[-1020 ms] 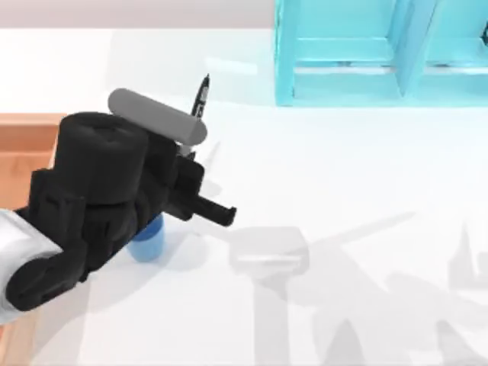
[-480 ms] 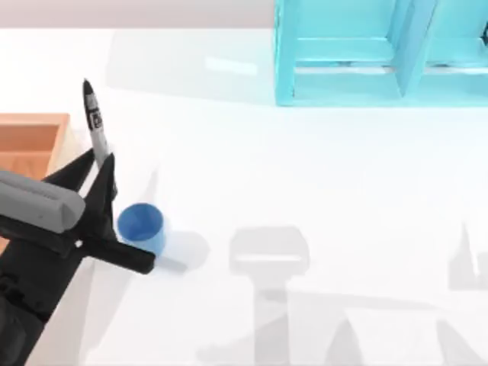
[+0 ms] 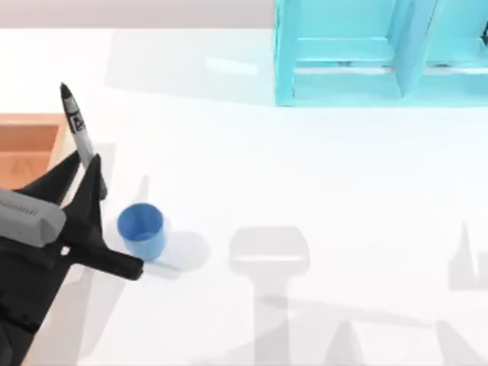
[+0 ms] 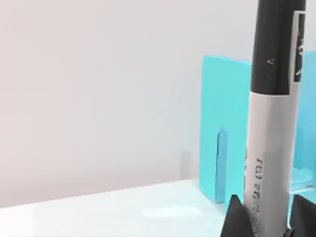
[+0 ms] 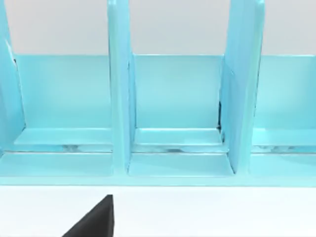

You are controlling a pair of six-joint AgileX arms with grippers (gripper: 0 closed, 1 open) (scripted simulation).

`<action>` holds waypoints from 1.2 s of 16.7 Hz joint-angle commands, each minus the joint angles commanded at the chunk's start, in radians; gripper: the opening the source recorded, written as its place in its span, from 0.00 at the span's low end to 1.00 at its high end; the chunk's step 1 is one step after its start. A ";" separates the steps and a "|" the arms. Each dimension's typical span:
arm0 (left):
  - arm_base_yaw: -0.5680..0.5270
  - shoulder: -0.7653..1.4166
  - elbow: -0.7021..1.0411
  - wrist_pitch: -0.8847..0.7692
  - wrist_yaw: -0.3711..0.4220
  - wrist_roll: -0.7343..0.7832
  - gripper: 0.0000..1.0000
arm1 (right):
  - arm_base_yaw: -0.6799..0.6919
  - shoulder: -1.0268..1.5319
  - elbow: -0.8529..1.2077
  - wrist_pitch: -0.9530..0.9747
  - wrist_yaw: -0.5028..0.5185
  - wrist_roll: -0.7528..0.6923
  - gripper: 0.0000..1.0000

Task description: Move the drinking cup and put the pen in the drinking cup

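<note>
From above, the desk (image 3: 320,175) is showing as a plain white surface carrying soft grey shadows across its near half. The left tool (image 3: 85,177) is hanging over the desk's left edge, its fingers clenched on the pen (image 3: 76,126), which is pointing black cap outward toward the far left corner. The drinking cup (image 3: 141,230) is standing upright and open-mouthed on the desk near the left edge, just beside the tool's lower finger and apart from the pen. An orange-brown wooden tray (image 3: 30,149) is sitting at the left edge, partly under the arm. A turquoise shelf unit (image 3: 381,53) is standing along the far edge toward the right.

In the left wrist view, the pen (image 4: 271,148) is rising upright between two dark fingertips (image 4: 234,219), its grey-white barrel bearing small dark printing below the black cap. A pale blank wall is filling the room behind, with the shelf unit (image 4: 224,128) standing on the white desk (image 4: 123,210).

In the right wrist view, the shelf unit's (image 5: 173,98) open compartments are facing the camera above the desk (image 5: 222,212), and one dark finger (image 5: 96,219) is jutting in; whether the right tool is released or clenched, I cannot tell.
</note>
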 joint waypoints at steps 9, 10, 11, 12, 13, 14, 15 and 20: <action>0.036 0.338 0.050 0.274 0.043 -0.003 0.00 | 0.000 0.000 0.000 0.000 0.000 0.000 1.00; 0.044 0.386 0.057 0.312 0.051 -0.005 0.00 | 0.000 0.000 0.000 0.000 0.000 0.000 1.00; 0.052 0.425 0.065 0.348 0.059 -0.006 0.00 | 0.000 0.000 0.000 0.000 0.000 0.000 1.00; 0.059 0.455 0.071 0.377 0.066 -0.007 0.00 | 0.000 0.000 0.000 0.000 0.000 0.000 1.00; 0.065 0.475 0.077 0.397 0.070 -0.007 0.00 | 0.000 0.000 0.000 0.000 0.000 0.000 1.00; 0.068 0.484 0.079 0.406 0.073 -0.008 0.00 | 0.000 0.000 0.000 0.000 0.000 0.000 1.00; 0.069 0.485 0.080 0.407 0.073 -0.008 0.00 | 0.000 0.000 0.000 0.000 0.000 0.000 1.00; 0.069 0.485 0.080 0.407 0.073 -0.008 0.15 | 0.000 0.000 0.000 0.000 0.000 0.000 1.00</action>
